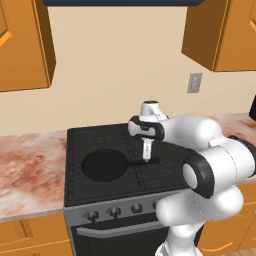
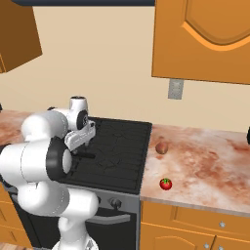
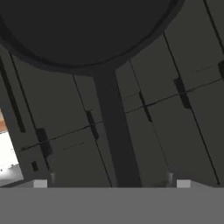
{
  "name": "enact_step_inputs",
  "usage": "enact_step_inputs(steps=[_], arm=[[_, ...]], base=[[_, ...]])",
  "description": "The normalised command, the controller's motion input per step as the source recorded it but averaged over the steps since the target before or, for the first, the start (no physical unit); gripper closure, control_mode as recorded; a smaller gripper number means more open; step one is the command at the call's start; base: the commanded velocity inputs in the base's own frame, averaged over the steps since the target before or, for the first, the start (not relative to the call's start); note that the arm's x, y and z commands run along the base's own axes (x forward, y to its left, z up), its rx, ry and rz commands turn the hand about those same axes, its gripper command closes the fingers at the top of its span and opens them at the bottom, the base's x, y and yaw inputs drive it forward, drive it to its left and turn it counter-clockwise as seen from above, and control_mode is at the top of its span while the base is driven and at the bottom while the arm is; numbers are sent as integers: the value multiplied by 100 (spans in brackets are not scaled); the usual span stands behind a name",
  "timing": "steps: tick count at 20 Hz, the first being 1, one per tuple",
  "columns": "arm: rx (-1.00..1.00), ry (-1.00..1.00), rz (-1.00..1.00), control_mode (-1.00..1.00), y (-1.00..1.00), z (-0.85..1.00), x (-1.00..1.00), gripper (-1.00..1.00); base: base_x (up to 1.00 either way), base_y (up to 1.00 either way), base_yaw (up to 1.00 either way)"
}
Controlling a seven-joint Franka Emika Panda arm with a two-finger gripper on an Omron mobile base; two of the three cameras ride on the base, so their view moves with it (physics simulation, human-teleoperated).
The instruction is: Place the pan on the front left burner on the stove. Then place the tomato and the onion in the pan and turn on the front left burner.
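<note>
Over the pan (image 1: 103,165) handle, hand (image 1: 146,159) open, grasping nothing. Lift straight clear, then go for tomato (image 2: 166,184) on counter (image 2: 205,161) right of stove (image 2: 117,151).

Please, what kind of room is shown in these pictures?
It looks like a home kitchen, computer-rendered. A black stove with knobs sits between marble-like counters, orange wooden cabinets hang on the wall, and a pan rests on the stove.
</note>
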Motion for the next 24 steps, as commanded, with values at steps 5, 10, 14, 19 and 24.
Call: enact_step_inputs(steps=[5, 10, 14, 19, 24], arm=[[0, 1, -32, -100, -36, 6, 0, -100], [0, 0, -44, -100, -31, 3, 0, -100], [0, 0, -46, -100, -32, 6, 0, -100], [0, 1, -45, -100, -34, 3, 0, -100], [0, 0, -40, -100, -41, 0, 1, -100]], base=[[0, 0, 0], [0, 0, 0], [0, 0, 0], [0, 0, 0], [0, 0, 0]])
